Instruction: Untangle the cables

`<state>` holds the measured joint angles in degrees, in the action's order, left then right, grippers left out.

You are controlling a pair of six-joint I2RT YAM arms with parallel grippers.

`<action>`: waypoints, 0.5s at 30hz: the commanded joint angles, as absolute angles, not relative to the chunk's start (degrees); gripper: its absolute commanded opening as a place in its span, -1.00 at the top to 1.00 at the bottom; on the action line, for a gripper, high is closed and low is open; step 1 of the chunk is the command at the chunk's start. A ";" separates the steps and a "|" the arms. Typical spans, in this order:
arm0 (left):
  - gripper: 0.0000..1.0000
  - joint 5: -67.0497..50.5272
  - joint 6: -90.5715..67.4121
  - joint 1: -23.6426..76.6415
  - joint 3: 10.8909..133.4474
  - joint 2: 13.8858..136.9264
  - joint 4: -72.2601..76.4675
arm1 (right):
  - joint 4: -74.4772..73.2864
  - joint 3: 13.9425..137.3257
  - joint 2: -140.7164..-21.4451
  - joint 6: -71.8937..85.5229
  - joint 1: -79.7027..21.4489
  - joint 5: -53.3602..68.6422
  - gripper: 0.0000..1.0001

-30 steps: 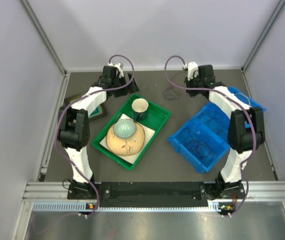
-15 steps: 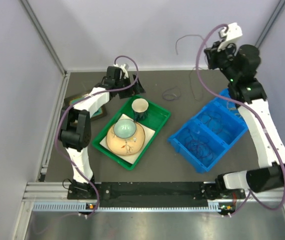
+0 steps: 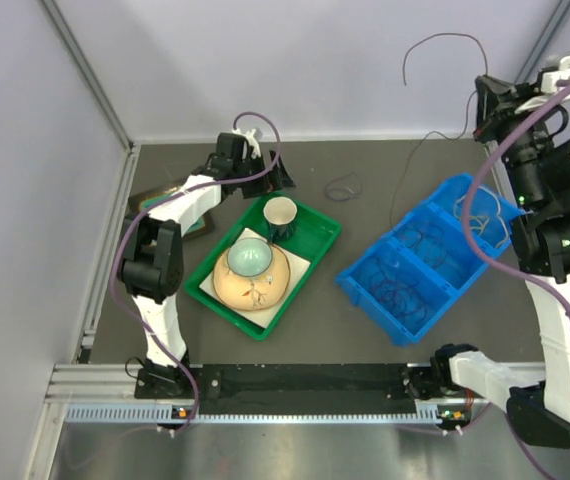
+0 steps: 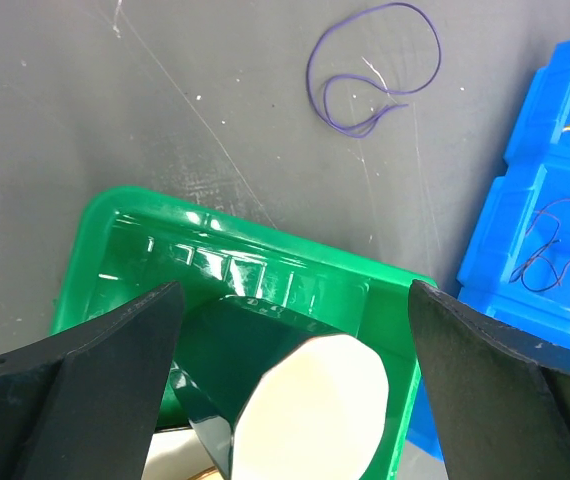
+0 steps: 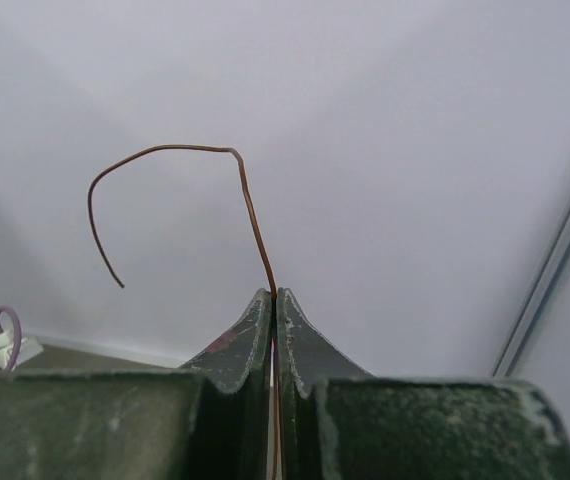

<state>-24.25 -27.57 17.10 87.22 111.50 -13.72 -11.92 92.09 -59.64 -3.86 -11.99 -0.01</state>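
Observation:
My right gripper [image 3: 484, 98] is raised high at the back right, above the blue bin [image 3: 360, 283]. It is shut on a thin brown cable [image 3: 443, 36], which arcs up from the jaws and also trails down toward the table. In the right wrist view the gripper [image 5: 275, 296] pinches that cable [image 5: 165, 150] in front of the wall. A purple cable loop [image 3: 343, 187] lies on the table, and it shows in the left wrist view [image 4: 370, 70] too. My left gripper [image 3: 273, 178] is open and empty, and in its wrist view [image 4: 290, 375] it hovers over a dark green cup [image 4: 305, 400].
A green tray [image 3: 317, 252] holds the cup [image 3: 280, 214], a tan plate and a pale bowl [image 3: 250, 258]. The blue bin's compartments hold several thin cables [image 3: 403, 292]. A dark flat object [image 3: 145, 199] lies at the far left. Walls enclose the table.
My right arm has swung up and to the right, lifting the brown cable off the table. My left gripper has shifted slightly right, toward the tray.

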 commanded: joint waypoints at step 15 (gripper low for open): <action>-0.98 -25.58 -27.60 17.58 87.72 108.81 -11.69 | -14.59 85.80 -56.16 -8.36 -9.85 -10.19 1.00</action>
